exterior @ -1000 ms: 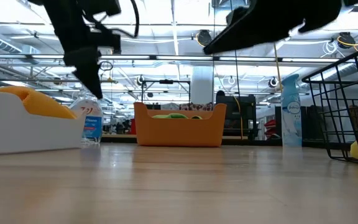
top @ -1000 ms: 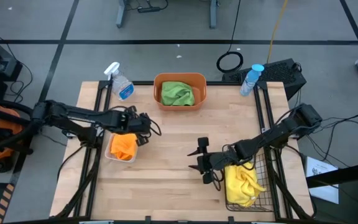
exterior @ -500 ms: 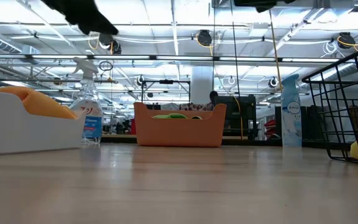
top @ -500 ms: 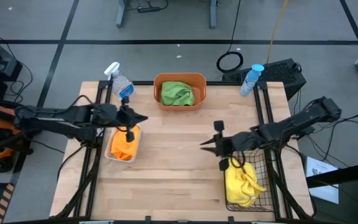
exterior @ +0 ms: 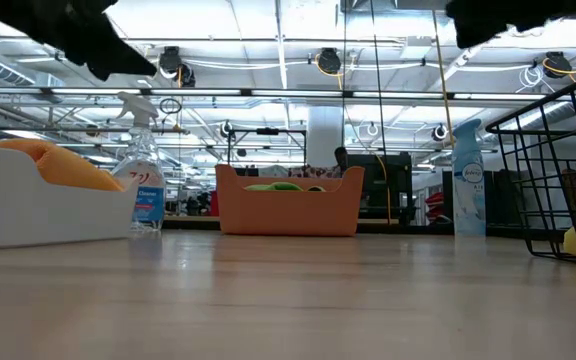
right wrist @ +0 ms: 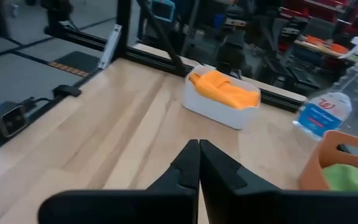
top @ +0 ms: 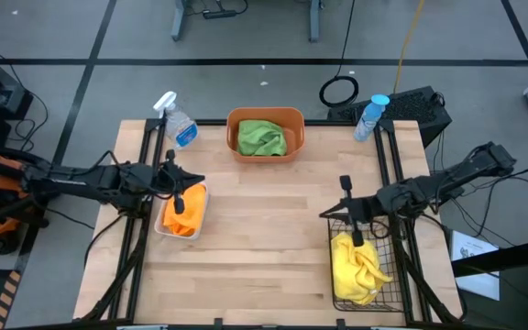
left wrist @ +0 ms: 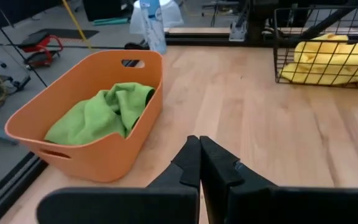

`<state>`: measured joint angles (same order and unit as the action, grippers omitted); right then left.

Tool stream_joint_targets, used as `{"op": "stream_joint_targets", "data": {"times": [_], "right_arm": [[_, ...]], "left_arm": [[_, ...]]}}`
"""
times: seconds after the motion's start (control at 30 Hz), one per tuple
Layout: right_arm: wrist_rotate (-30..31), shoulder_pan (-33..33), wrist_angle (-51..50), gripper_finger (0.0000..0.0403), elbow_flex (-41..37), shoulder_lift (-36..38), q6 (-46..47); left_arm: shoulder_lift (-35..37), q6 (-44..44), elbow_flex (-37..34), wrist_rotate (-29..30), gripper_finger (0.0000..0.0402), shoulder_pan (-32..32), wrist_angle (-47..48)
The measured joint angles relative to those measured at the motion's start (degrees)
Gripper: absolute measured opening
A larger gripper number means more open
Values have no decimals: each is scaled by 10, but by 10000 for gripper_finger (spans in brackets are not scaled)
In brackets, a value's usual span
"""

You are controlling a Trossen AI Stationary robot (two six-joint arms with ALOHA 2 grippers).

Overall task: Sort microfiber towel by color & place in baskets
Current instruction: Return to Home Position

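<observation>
Three baskets hold towels. The orange tub (top: 265, 154) at the far middle holds a green towel (top: 262, 137). A white bin (top: 165, 226) at the left holds an orange towel (top: 181, 214). The black wire basket (top: 385, 247) at the near right holds a yellow towel (top: 356, 266). My left gripper (top: 192, 181) hovers shut above the white bin's far end, pointing toward the table's right. My right gripper (top: 328, 213) hovers shut just left of the wire basket's far corner, pointing toward the table's left. Both show shut and holding nothing in their wrist views (left wrist: 199, 155) (right wrist: 199, 155).
A clear spray bottle (top: 177, 121) stands at the far left corner and a blue-capped one (top: 369, 116) at the far right. Bare wood (top: 264, 238) lies between the three baskets. Black frame rails (top: 136, 247) run along both table sides.
My right gripper has drawn back toward the table's right edge, to the wire basket's far corner, and has shut from open. My left gripper has drawn back toward the table's left edge, staying shut, and has risen toward the top of the low view along with the other arm.
</observation>
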<state>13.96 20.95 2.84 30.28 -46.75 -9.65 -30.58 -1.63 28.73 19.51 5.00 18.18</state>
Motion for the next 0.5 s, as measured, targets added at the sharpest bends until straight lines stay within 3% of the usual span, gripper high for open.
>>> {"op": "stream_joint_targets", "data": {"times": [0.17, 0.5], "right_arm": [[-12, 0, 30, 1, -60, 52, 5], [-39, 0, 107, 0, -168, 127, 11]], "left_arm": [[39, -10, -30, 25, 4, 4, 6], [107, -26, -93, -14, 4, 4, 3]]}}
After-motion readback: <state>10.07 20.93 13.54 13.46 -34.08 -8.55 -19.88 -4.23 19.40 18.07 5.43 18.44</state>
